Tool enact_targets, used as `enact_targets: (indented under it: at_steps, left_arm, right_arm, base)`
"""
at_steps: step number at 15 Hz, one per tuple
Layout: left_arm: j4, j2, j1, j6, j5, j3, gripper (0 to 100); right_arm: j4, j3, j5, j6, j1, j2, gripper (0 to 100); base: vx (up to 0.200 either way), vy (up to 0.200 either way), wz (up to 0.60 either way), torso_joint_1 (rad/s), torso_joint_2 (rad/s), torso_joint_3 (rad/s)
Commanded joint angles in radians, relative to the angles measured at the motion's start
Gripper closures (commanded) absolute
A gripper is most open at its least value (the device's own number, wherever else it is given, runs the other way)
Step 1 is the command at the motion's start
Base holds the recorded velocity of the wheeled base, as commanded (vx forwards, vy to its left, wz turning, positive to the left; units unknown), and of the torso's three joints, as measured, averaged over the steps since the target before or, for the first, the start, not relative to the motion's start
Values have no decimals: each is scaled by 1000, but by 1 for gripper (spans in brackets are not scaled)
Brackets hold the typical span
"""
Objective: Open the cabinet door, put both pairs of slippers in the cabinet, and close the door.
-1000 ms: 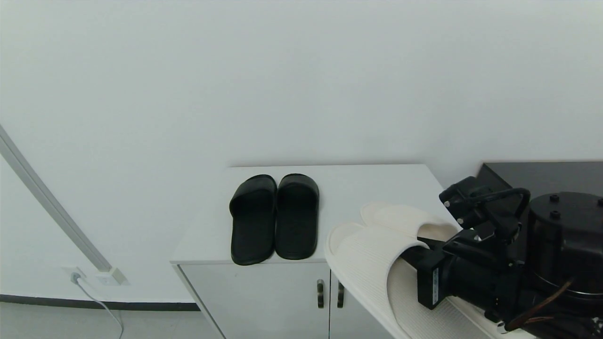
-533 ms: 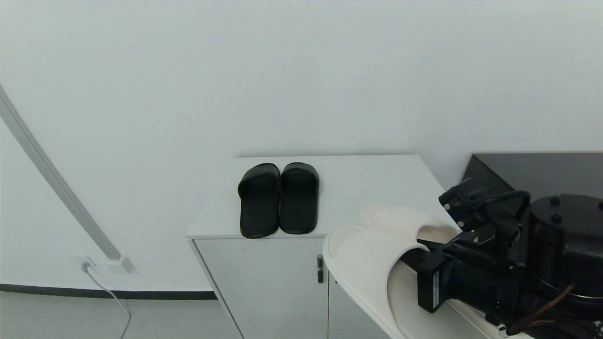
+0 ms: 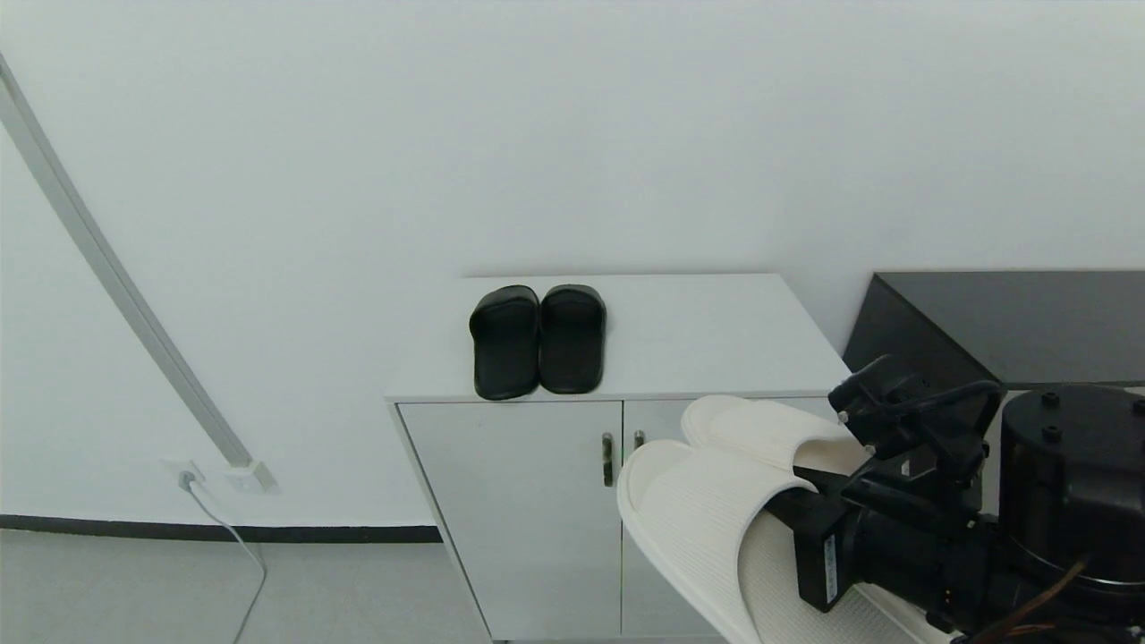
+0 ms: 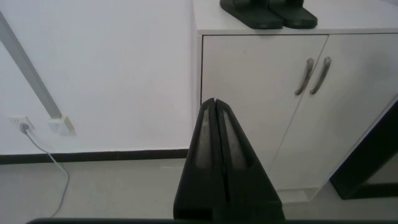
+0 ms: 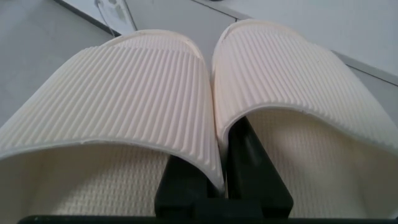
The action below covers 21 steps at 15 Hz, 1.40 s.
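Observation:
A pair of black slippers (image 3: 538, 341) lies side by side on top of the white cabinet (image 3: 707, 335), toward its left. Both cabinet doors (image 3: 519, 501) are shut, with their handles (image 3: 607, 459) meeting at the middle. My right gripper (image 5: 221, 171) is shut on the pair of white ribbed slippers (image 3: 707, 483), one finger (image 5: 252, 158) inside each, pinching their inner walls together. It holds them in the air in front of the right door. My left gripper (image 4: 215, 106) is shut and empty, low and off the cabinet's left door (image 4: 255, 93).
A black table (image 3: 1011, 317) stands against the cabinet's right side. On the wall at the left are a slanted conduit (image 3: 116, 268) and a socket with a cable (image 3: 190, 480) hanging to the grey floor (image 3: 224, 586).
The camera has drawn back from the cabinet, which now looks smaller and shows its doors in full. The right gripper holds the white slippers the same way.

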Motion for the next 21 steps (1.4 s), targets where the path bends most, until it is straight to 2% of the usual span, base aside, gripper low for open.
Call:
enact_targets:
  at_steps: [1, 18, 19, 21]
  left_arm:
    - [0, 1, 0, -1, 0, 0, 100]
    - [0, 1, 0, 3, -2, 0, 100]
    - [0, 1, 0, 5, -2, 1, 0]
    - [0, 1, 0, 3, 0, 0, 0]
  right_arm:
    - [-1, 6, 3, 0, 2, 5, 100]
    - [-1, 23, 4, 0, -12, 8, 100]
    - [-1, 23, 4, 0, -12, 8, 100]
    - [-1, 26, 3, 0, -10, 8, 100]
  base:
    - [0, 0, 0, 0, 0, 0]
    - [0, 0, 0, 0, 0, 0]
    - [0, 0, 0, -95, 183, 110]
    - [0, 0, 0, -178, 403, 224]
